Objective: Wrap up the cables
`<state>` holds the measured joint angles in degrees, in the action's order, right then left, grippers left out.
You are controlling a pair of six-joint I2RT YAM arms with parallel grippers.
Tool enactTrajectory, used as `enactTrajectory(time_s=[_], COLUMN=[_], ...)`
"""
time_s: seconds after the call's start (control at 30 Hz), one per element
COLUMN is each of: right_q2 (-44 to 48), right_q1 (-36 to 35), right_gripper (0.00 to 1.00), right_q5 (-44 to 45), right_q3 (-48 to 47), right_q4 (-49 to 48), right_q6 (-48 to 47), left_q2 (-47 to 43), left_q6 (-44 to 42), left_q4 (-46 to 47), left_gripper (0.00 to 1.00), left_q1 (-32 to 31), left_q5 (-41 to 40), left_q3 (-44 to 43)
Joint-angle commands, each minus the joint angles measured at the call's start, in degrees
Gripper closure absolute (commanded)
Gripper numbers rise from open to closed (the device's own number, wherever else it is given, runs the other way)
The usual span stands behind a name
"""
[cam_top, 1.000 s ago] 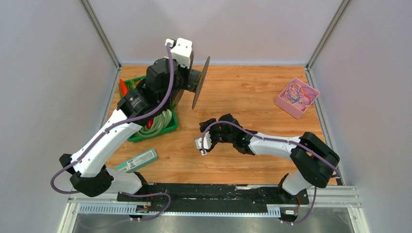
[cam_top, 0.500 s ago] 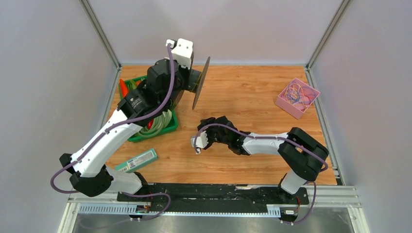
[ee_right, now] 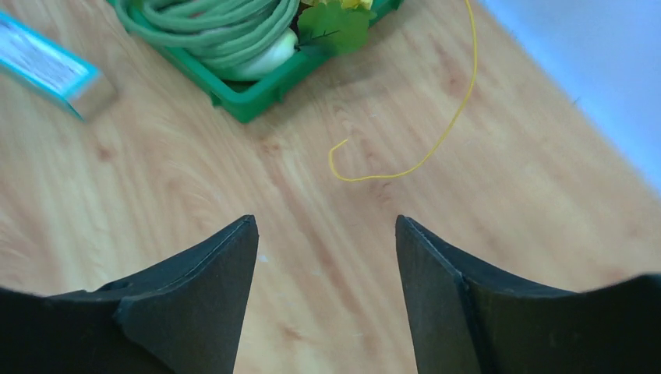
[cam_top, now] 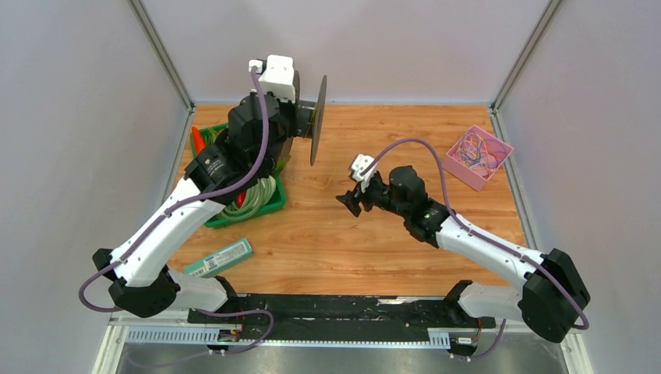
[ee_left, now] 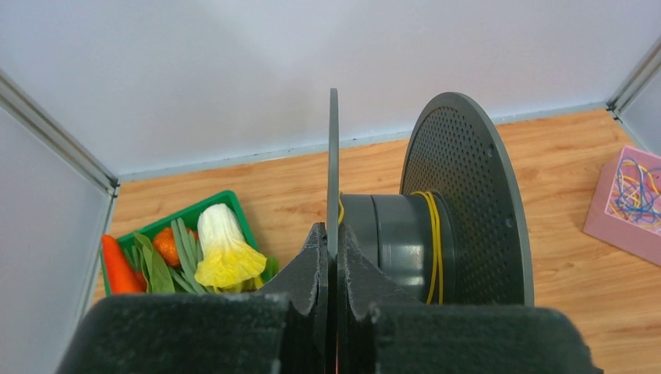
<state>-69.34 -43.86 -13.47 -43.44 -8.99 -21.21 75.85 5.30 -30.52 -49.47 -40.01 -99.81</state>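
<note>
My left gripper [ee_left: 333,234] is shut on the near flange of a grey spool [ee_left: 468,202] and holds it in the air at the back left of the table [cam_top: 319,117]. A yellow cable [ee_left: 431,241] is wound a couple of turns round the spool's hub. Its loose end [ee_right: 436,136] hangs curled above the wood in the right wrist view. My right gripper [ee_right: 326,226] is open and empty above the wood just short of that end; in the top view it [cam_top: 348,201] is at mid-table. More coloured cables fill a pink box [cam_top: 477,156] at the back right.
A green tray [cam_top: 249,212] with coiled long beans, a carrot and other vegetables sits under my left arm; its corner shows in the right wrist view [ee_right: 249,101]. A teal box [cam_top: 220,258] lies at the front left. The pink box also shows in the left wrist view [ee_left: 623,234].
My right arm has lifted and swung right and back from the near middle, and its gripper now points left. My left arm has shifted the spool slightly left.
</note>
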Motion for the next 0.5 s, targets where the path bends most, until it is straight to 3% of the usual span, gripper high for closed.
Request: enactTrajectory(time_s=[0.0,0.13,0.3,0.47], right_q2=[-2.0,-4.5,-13.5,-19.4], right_q1=[1.9,4.4,4.5,4.5], right_gripper=[0.31,0.30,0.30,0.31], right_q5=[1.5,1.2,7.7,7.4], right_q3=[-0.9,0.2,-9.2,-14.4], right_q4=[4.4,-1.0,8.3,4.1], right_q6=[37.0,52.1,62.8,65.5], left_q2=[-1.9,-1.0,0.1,0.6], left_q6=[4.0,6.8,10.3,10.6], left_q4=[5.4,4.1,2.8,3.2], left_gripper=[1.00,1.00,1.00,1.00], left_q1=[-0.3,-0.3,-0.3,-0.3], left_q5=[-3.5,-4.6,-4.9,-5.7], left_q3=[-3.6,-6.4,-9.3,-9.9])
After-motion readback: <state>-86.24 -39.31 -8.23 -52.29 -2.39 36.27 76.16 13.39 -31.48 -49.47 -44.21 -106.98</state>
